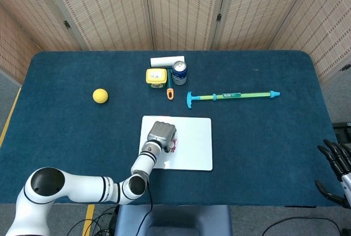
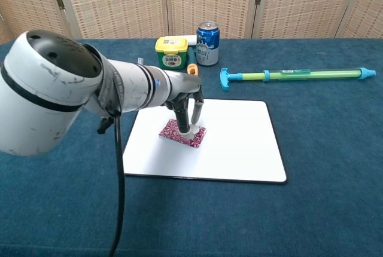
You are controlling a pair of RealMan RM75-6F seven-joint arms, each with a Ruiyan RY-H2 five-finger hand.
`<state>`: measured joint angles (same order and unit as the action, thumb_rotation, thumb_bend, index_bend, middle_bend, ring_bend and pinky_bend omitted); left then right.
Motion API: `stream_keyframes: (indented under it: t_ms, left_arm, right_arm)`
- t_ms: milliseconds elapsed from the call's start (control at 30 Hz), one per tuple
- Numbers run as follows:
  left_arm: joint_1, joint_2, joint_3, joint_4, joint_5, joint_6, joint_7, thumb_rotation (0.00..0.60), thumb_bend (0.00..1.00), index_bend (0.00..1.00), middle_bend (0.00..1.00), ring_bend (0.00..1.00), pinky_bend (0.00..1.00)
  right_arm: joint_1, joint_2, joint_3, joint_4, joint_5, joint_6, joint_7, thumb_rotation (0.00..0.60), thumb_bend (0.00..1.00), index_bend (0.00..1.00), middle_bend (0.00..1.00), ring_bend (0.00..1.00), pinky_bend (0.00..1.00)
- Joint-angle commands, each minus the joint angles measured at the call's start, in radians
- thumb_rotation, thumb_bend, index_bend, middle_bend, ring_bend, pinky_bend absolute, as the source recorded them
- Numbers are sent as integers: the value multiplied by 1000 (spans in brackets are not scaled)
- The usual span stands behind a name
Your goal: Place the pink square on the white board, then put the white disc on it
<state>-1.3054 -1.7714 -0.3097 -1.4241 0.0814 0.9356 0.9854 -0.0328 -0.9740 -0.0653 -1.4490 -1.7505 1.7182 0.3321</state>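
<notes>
On the dark blue surface (image 2: pixel 335 167) near the robot sits the white board (image 2: pixel 239 143), lying flat, and the pink square (image 2: pixel 182 134) is on its left half, fully inside the edges as far as the chest view shows. The left hand (image 2: pixel 187 104) is right over it, fingers (image 2: pixel 181 116) pointing down at a slant, and the white disc (image 2: pixel 190 129) shows as a small pale bit at the fingertips, on top of the pink square. Looks like the fingers are pinching the disc, so I'd call that hand grasping it, though the contact itself is tiny in frame. From the head view the left hand (image 1: pixel 161 134) covers most of the square, only a sliver of pink (image 1: pixel 173 147) peeks out on its right side.

The right hand (image 1: pixel 335 166) is way off at the surface's right edge, well apart from everything, holding nothing, dark fingers spread loosely.

Further back there's a cluster: a blue can (image 2: pixel 207 43) standing upright, a yellow container (image 2: pixel 172 51) just beside it on the left, a white roll (image 1: pixel 167 61) lying behind them, and a small orange thing (image 2: pixel 192 70) in front. A long green and blue toy stick (image 2: pixel 296 75) lies to the right of that group. A yellow ball (image 1: pixel 100 95) sits alone on the left, well apart from the board.
</notes>
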Motion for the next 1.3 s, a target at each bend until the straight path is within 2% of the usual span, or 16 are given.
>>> stream_keyframes:
  t_ms: [33, 833, 1033, 1167, 1300]
  left_arm:
    - [4, 8, 8, 2, 3, -6, -12, 600, 283, 603, 1000, 1000, 1000]
    - [26, 46, 73, 28, 33, -67, -104, 600, 283, 588, 1000, 1000, 1000]
    - [27, 64, 82, 16, 31, -77, -121, 600, 284, 412, 1000, 1000, 1000]
    - [29, 78, 89, 0, 34, -78, -133, 600, 283, 363, 1000, 1000, 1000]
    - [32, 97, 91, -34, 50, -62, -148, 600, 283, 358, 1000, 1000, 1000]
  right_arm:
    - [0, -1, 0, -2, -1, -1, -4, 600, 242, 0, 0, 0, 0]
    - [5, -5, 7, -23, 12, -31, -42, 600, 242, 0, 0, 0, 0]
    - [6, -5, 7, -25, 11, -33, -48, 600, 242, 0, 0, 0, 0]
    - [4, -6, 7, -24, 9, -29, -49, 600, 243, 0, 0, 0, 0]
    - [2, -7, 7, -25, 6, -26, -53, 600, 243, 0, 0, 0, 0]
